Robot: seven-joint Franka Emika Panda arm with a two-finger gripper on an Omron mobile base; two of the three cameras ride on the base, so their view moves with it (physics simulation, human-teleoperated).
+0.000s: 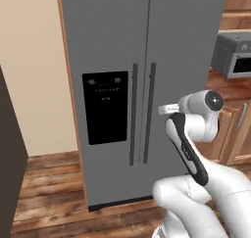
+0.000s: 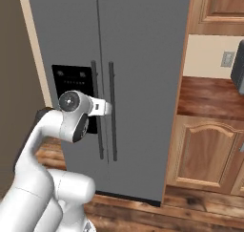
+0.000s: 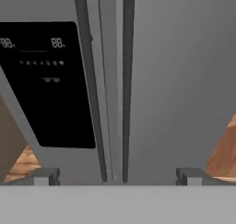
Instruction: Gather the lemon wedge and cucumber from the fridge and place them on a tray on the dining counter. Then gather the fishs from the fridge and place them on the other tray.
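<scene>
The grey two-door fridge stands straight ahead with both doors shut. Two dark vertical handles run side by side at its middle, the left handle and the right handle. My gripper is open and empty, a short way in front of the handles and pointing at them, touching neither. The lemon wedge, cucumber and fish are hidden behind the doors. The trays and dining counter are out of view.
A black dispenser panel sits in the left door. Right of the fridge are wooden cabinets under a counter, and a microwave. A dark block stands at the left on the wood floor.
</scene>
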